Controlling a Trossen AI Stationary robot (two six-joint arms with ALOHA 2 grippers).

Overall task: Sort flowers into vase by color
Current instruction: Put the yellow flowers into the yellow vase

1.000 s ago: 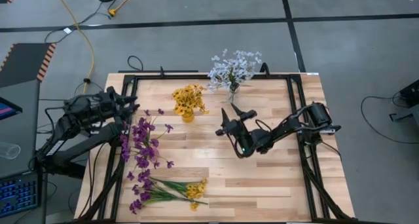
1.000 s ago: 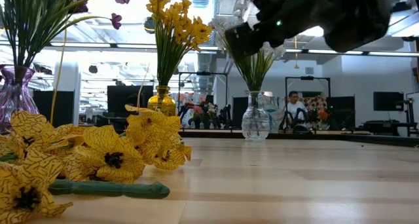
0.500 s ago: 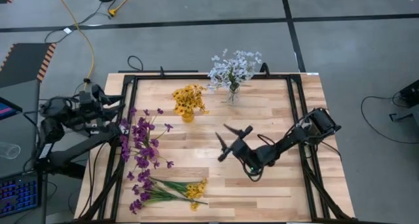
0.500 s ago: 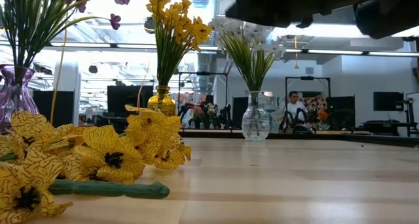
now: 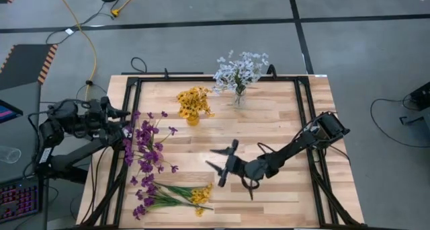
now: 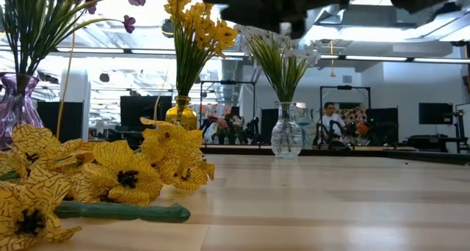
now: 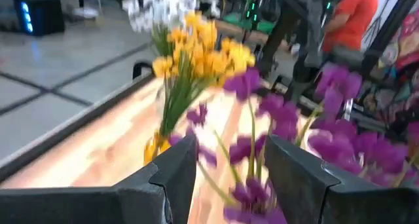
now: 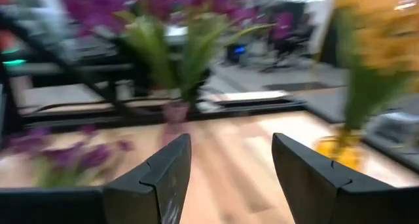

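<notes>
Reaching with the open, empty right gripper (image 5: 222, 161) toward the loose yellow and purple flowers (image 5: 171, 196) at the worktop's near-left corner, I must next descend and grasp one stem, while the left gripper (image 5: 125, 122), open and empty, waits at the left edge.

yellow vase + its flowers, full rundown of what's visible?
The yellow vase is small, amber-tinted and glassy, standing upright on the wooden table toward its far side, left of the clear vase of white flowers. It holds a dense bunch of yellow flowers on thin green stems that fan out above its neck. Neither gripper touches it. Seen from above, blossoms hide most of the vase.
</notes>
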